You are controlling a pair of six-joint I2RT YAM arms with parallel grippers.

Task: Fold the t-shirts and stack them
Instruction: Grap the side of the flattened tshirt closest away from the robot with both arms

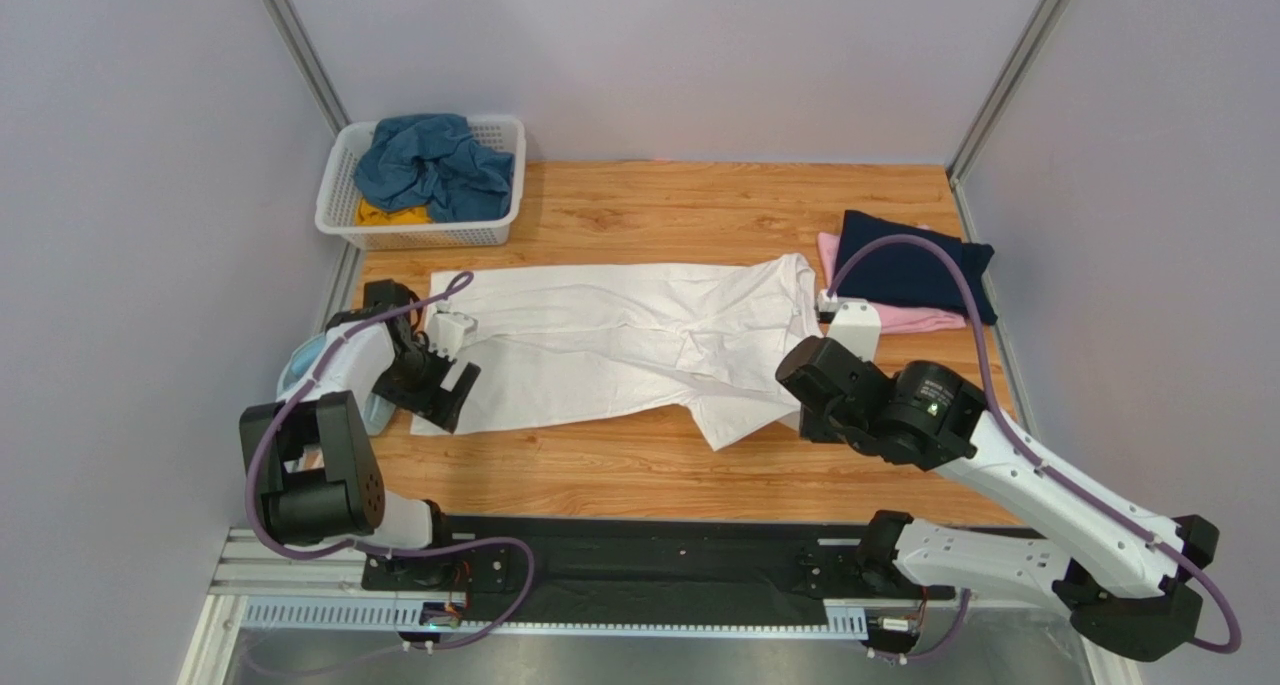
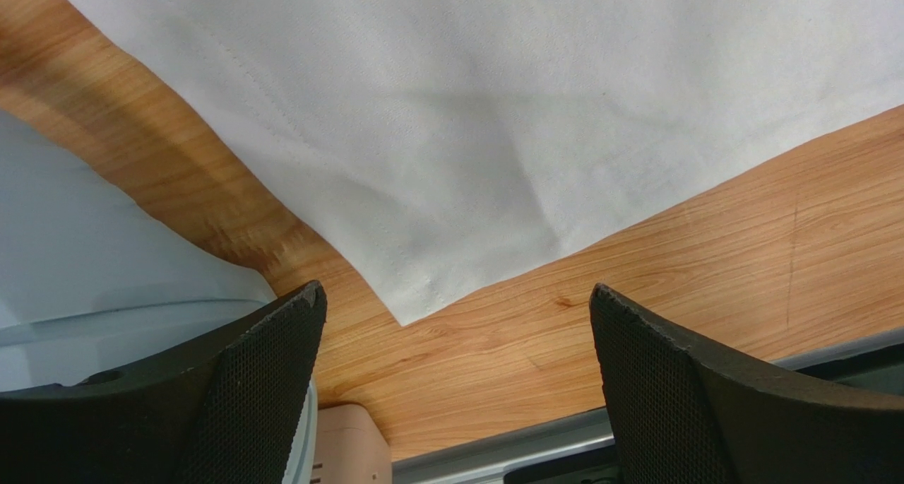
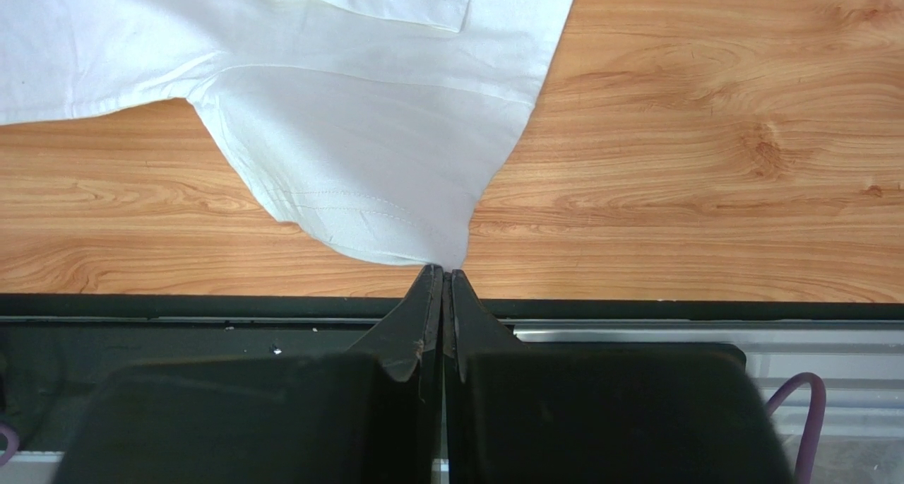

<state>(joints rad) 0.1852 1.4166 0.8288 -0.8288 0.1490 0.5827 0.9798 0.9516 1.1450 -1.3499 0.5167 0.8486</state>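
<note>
Pinching a sleeve of the white shirt (image 1: 601, 340) in the shut right pincer (image 3: 442, 274); hem corner just ahead of the wide-open left pincer (image 2: 456, 299).

Wooden table (image 1: 631, 483), pale lilac walls (image 1: 661, 55)

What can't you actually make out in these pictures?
- Top view: the yellow shirt in the basket is mostly buried under the teal-blue shirt.
- Top view: the navy shirt covers most of the pink shirt.
- Left wrist view: a light-blue thing beside the open left hand is cut off by the frame edge.
- Top view: the right hand's grip is hidden by its own wrist.
</note>
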